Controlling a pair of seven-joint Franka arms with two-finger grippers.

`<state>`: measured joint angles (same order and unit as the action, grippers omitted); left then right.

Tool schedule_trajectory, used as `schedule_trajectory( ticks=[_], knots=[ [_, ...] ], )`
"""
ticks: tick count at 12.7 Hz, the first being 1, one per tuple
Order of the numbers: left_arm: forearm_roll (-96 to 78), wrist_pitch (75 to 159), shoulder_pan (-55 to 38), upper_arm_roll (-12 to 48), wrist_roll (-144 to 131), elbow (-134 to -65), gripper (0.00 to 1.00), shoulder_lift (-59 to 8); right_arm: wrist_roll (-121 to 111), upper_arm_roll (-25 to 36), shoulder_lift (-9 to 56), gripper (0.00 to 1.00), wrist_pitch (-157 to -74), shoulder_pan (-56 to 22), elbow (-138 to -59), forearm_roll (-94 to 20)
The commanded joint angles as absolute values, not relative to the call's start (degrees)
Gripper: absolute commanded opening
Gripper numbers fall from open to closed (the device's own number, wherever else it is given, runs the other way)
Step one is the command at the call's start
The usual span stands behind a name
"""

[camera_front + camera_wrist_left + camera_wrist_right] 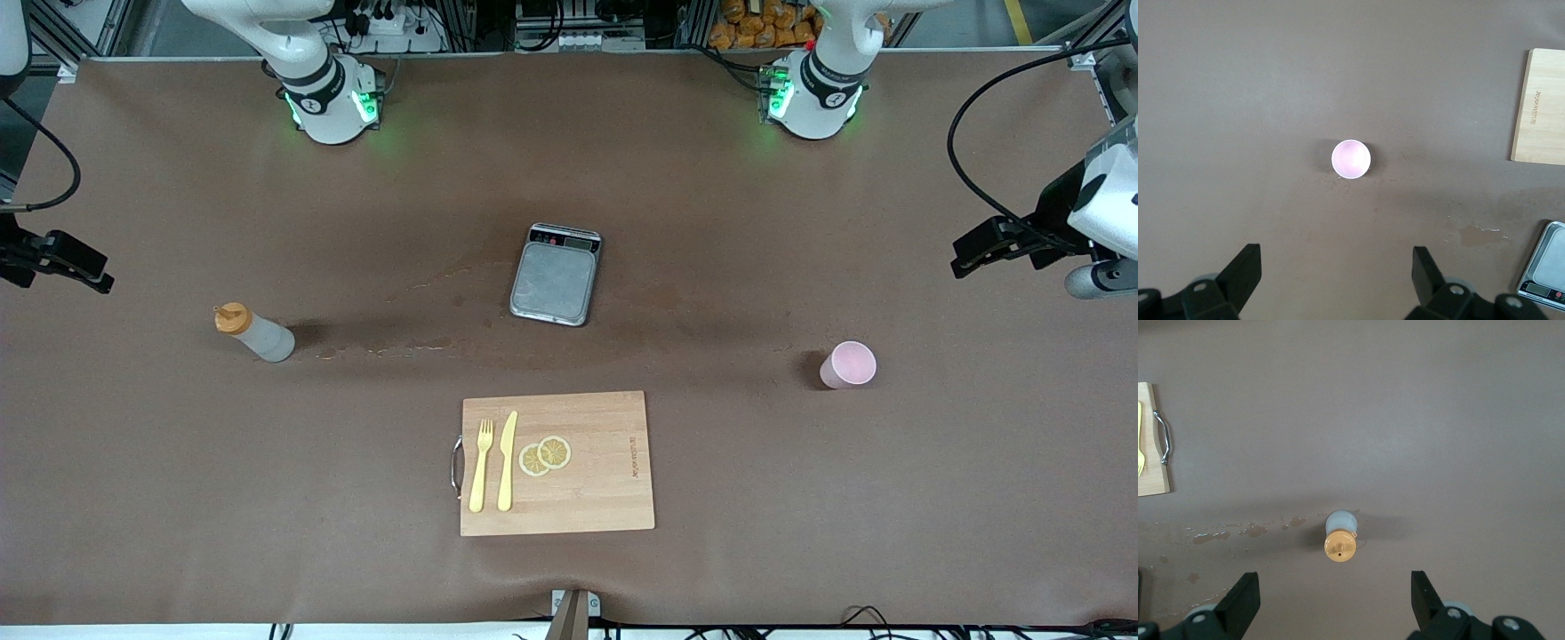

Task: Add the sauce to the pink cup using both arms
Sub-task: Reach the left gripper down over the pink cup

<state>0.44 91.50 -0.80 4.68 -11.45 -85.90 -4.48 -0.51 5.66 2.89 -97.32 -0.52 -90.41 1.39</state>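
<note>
A brown table (178, 489) is seen from above, with two white robot arms based along its upper edge. The sauce (253, 332), a whitish squeeze bottle with an orange cap, is stood upright toward the right arm's end of the table. The pink cup (848, 364) is stood upright toward the left arm's end, well apart from the bottle, its open rim facing up.

Between them, a small grey scale (555, 275) is placed near the middle. A wooden cutting board (605, 480) is laid nearer to the front camera than the scale. On the board, a yellow fork (481, 465), a yellow knife (507, 460) and two lemon slices (544, 456) are laid.

The left hand (1337, 283) is held high over the cup, fingers spread wide, nothing grasped. The right hand (1335, 603) is held high over the bottle, likewise released and empty.

Wet stains (1238, 533) are seen on the table beside the bottle.
</note>
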Motion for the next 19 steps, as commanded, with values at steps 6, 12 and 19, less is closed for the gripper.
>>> schedule_trajectory(
  ticks=[6,12,19],
  knots=[
    [0.4,91.1,-0.5,4.6,-10.3,-86.7,1.00,-6.5,-0.9,5.1,1.8,1.00,-97.6,0.5,-91.5,1.5],
    [0.4,111.6,0.8,4.7,-13.2,-106.8,1.00,-9.2,-0.7,5.2,2.2,1.00,-97.6,0.6,-91.4,1.5],
    [0.5,132.6,2.7,4.5,-12.4,-118.2,1.00,-15.0,-0.4,5.2,9.0,1.00,-100.2,5.9,-90.9,1.4]
  ],
)
